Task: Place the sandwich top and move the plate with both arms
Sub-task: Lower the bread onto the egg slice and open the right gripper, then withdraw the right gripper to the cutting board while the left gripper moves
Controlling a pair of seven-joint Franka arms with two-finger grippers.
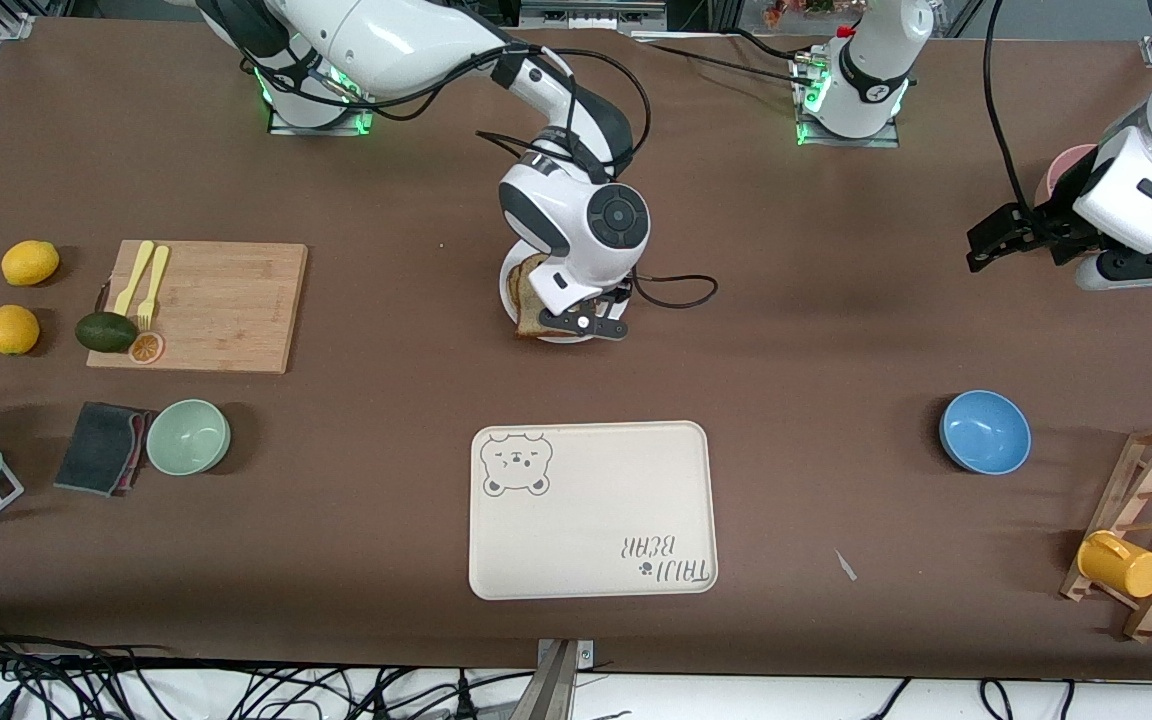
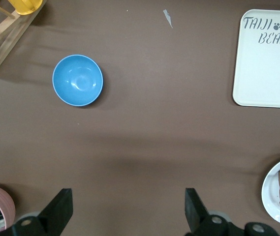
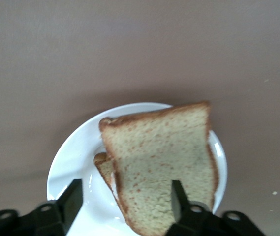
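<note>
Right gripper point(image 3: 125, 201) hanging spread over plate point(image 3: 76, 157) mid-table, sandwich top point(image 3: 164, 162) lying skewed, risking sliding off. Left gripper point(image 2: 127, 209) waiting, open.

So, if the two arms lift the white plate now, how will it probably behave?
The plate looks stiff and glossy, so probably slippery for fingers. The sandwich top lies loose and askew on the stack, so it may slide if the plate tilts.

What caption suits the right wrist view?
Open right pincer over bread slice resting on the white plate.
</note>
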